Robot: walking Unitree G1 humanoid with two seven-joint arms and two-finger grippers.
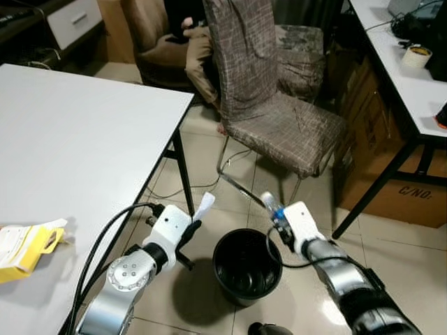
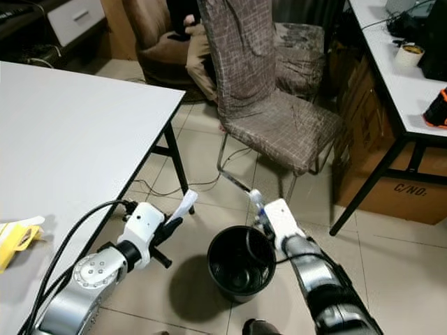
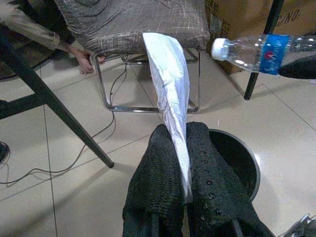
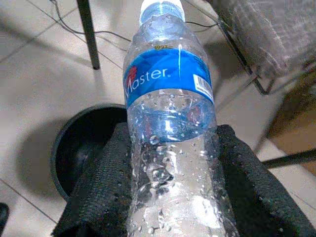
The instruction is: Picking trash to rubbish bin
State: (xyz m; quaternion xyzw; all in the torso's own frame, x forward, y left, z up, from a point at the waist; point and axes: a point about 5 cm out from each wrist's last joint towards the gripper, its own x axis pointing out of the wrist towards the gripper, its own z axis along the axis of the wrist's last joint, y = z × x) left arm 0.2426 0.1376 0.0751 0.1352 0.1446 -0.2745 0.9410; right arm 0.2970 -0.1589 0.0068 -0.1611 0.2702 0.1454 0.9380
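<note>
A round black rubbish bin (image 1: 244, 266) stands on the tiled floor between my two arms. My left gripper (image 1: 196, 225) is shut on a white strip of paper (image 3: 171, 94) that sticks up from its fingers, just left of the bin's rim. My right gripper (image 1: 281, 225) is shut on a clear plastic water bottle (image 4: 171, 133) with a blue label, held over the bin's right rim, cap pointing up and away. The bin (image 3: 237, 158) lies just beyond my left fingers (image 3: 212, 187), and below the bottle in the right wrist view.
A white table (image 1: 77, 153) with a yellow packet (image 1: 28, 248) is at my left. A brown fabric chair (image 1: 279, 118) stands beyond the bin, with a person seated behind it. A second table (image 1: 401, 77) and a cardboard box (image 1: 394, 188) are at the right. Cables trail across the floor.
</note>
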